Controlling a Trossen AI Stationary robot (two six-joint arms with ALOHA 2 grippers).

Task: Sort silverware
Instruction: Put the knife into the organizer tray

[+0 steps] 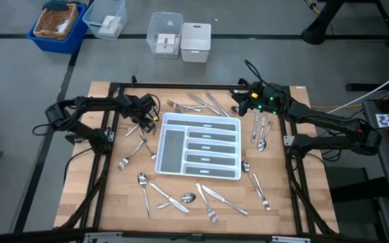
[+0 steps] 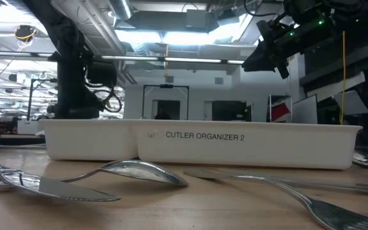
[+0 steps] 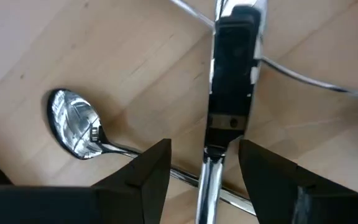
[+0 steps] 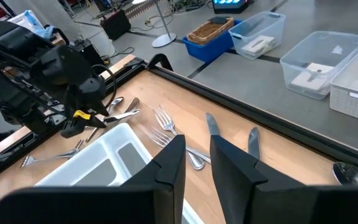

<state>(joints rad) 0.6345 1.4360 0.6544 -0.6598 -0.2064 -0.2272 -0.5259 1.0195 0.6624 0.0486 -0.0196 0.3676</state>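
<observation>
Over the wooden table's (image 1: 80, 196) left side, the left claw (image 1: 147, 120) sits low beside the white cutlery organizer (image 1: 200, 147), its fingers (image 3: 146, 171) spread wide to either side of a steel handle (image 3: 211, 180) that lies on the wood between them, with no pad visibly touching it. A spoon (image 3: 74, 129) rests bowl-up just beside that handle, its stem crossing under it, so the wide spread looks meant to straddle one piece without catching its neighbour; a lift is not yet made. The organizer's grey compartments appear to hold nothing so far, which suggests the sort has barely begun. Around the tray the silverware (image 1: 181, 196) lies scattered on the table: spoons and forks to its left, a loose row of knives, forks and spoons along the near edge, forks and knives (image 1: 201, 103) bunched behind it, more pieces (image 1: 261, 131) on its right. At the tray's far right corner the right claw (image 1: 244, 102) hangs clear above the table, fingers (image 4: 166, 174) set a narrow gap apart and holding nothing, angled toward the tray and the bunched forks (image 4: 161, 124), seemingly waiting its turn. Plastic bins (image 1: 181, 40) and a basket stand on the floor beyond the table
</observation>
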